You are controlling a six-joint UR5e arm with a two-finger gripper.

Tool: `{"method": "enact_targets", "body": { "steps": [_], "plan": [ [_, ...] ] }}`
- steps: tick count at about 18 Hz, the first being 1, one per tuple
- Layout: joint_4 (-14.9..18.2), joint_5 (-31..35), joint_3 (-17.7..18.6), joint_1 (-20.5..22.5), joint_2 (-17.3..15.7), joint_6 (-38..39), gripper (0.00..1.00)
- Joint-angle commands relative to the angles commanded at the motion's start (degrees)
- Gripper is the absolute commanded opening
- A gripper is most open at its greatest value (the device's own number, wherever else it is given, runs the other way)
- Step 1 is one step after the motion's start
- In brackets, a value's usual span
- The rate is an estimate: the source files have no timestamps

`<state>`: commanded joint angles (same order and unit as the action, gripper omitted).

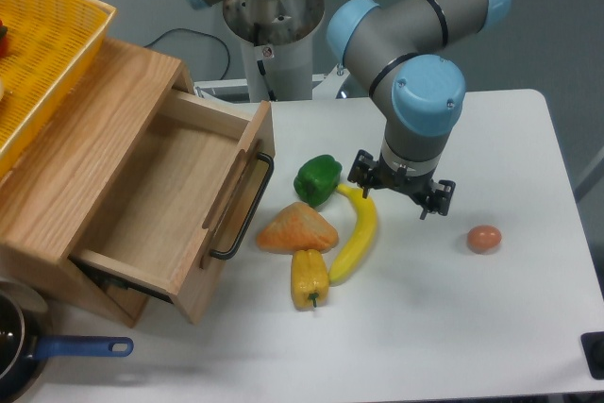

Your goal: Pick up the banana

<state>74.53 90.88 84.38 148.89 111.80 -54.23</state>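
Camera view: one arm above a white surface (491,327).
Banana (356,234): lay on the surface, upper tip beside the green pepper (317,179), lower end by the yellow pepper (310,277).
Orange wedge (297,229): just left of the banana.
Gripper (401,191): hung over the banana's upper end, jaws spread, holding nothing.
Drawer (175,191): stood open at left.
Brown egg (483,239): lay apart, right.

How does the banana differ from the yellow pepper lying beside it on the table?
The banana is long, slim and curved with tapered ends; the yellow pepper is short and blocky. The banana is clearly the longer of the two. The banana's upper end lies under the pincer; the yellow pepper lies lower, away from it. Both are bright yellow and lie flat on the white table.
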Motion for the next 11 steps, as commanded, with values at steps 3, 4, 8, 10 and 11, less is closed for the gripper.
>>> {"method": "enact_targets", "body": {
  "steps": [3,4,8,10,11],
  "plan": [
    [0.0,-0.1,-0.1,0.0,0.0,0.1,1.0],
    [0.0,-0.2,0.0,0.2,0.1,0.0,1.0],
    [0.0,0.3,1.8,-0.1,0.2,0.2,1.0],
    [0.0,0.2,2.2,0.1,-0.2,0.2,1.0],
    [0.0,0.2,2.3,0.1,-0.2,0.3,1.0]
  ]
}}
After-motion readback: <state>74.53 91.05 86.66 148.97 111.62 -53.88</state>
